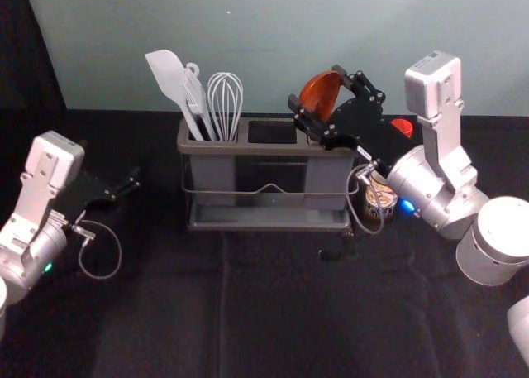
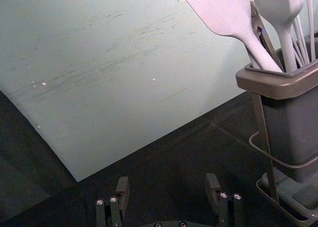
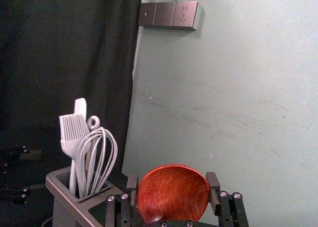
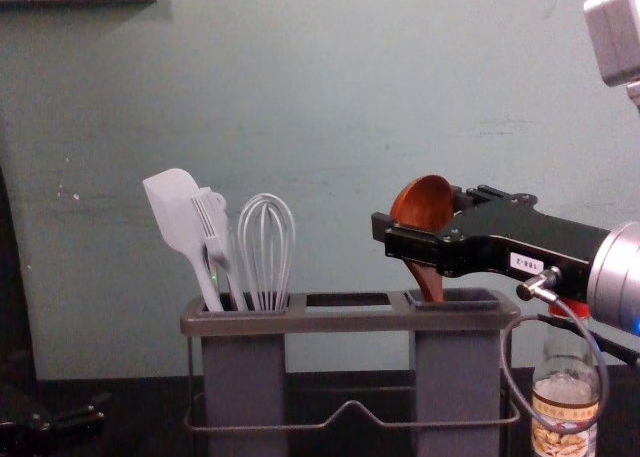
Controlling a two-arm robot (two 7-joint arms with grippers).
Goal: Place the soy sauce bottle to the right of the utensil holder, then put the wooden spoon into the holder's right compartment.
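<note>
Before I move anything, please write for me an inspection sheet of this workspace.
Surface: dark cloth, creased.
Job's things: soy sauce bottle upright, right of the utensil holder; wooden spoon bowl up, its handle entering the right compartment.
Clutter: small dark shape before the holder, unclear; white spatula, brush and whisk in the left compartment.
Grippers: right claw above the right compartment, closed on the spoon's bowl; left claw open, left of the holder.
Cables: one loop at the left wrist, one at the right, hanging before the bottle.
Surroundings: pale wall, socket panel, dark curtain.
</note>
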